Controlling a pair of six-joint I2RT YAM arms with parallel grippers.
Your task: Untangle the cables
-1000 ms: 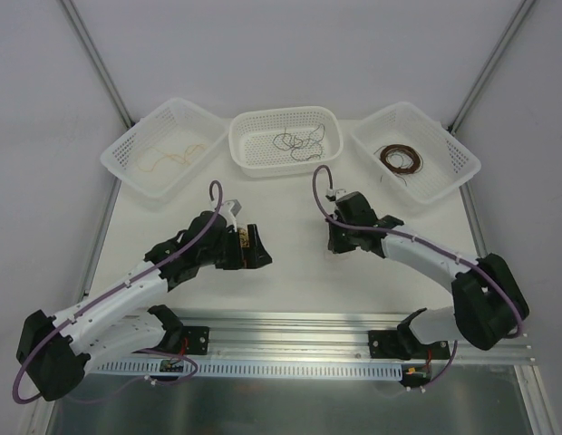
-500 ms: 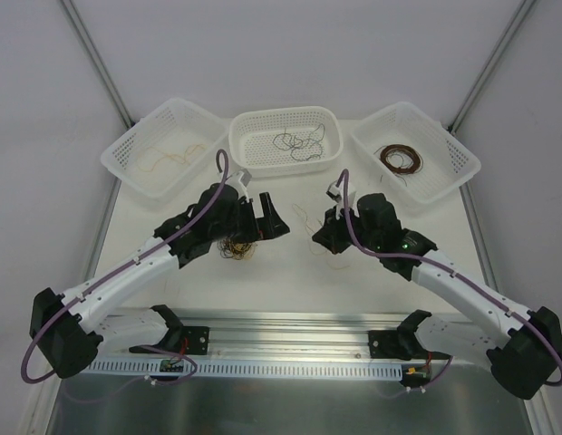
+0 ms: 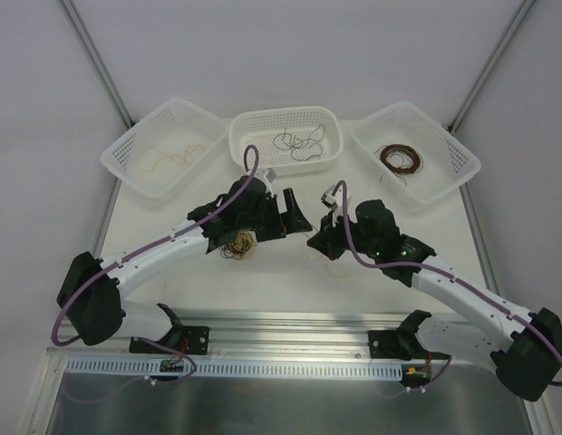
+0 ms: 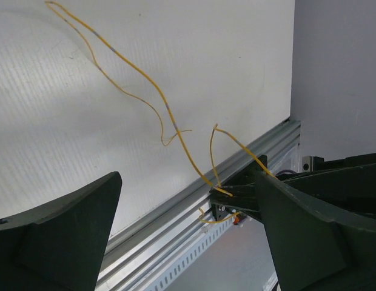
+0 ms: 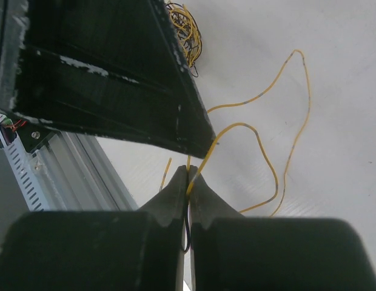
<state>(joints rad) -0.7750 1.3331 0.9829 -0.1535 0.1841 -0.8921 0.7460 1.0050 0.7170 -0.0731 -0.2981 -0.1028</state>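
Your right end effector (image 5: 188, 173) is gripping a yellow cable (image 4: 139, 71); the left end effector (image 4: 187, 182) is gaping beside it. Be closing left near that pinch, then pulling gently away from the tangle (image 3: 240, 243) lying on the worktop (image 3: 290, 281). Since a second ago, both arms are meeting mid-worktop.

Top edge cutting off a thin yellow wire (image 4: 176, 130), small yellow-and-black wire tangle (image 5: 187, 30) half behind the left gripper (image 4: 188, 182), blurred black body of the right gripper (image 5: 188, 173)
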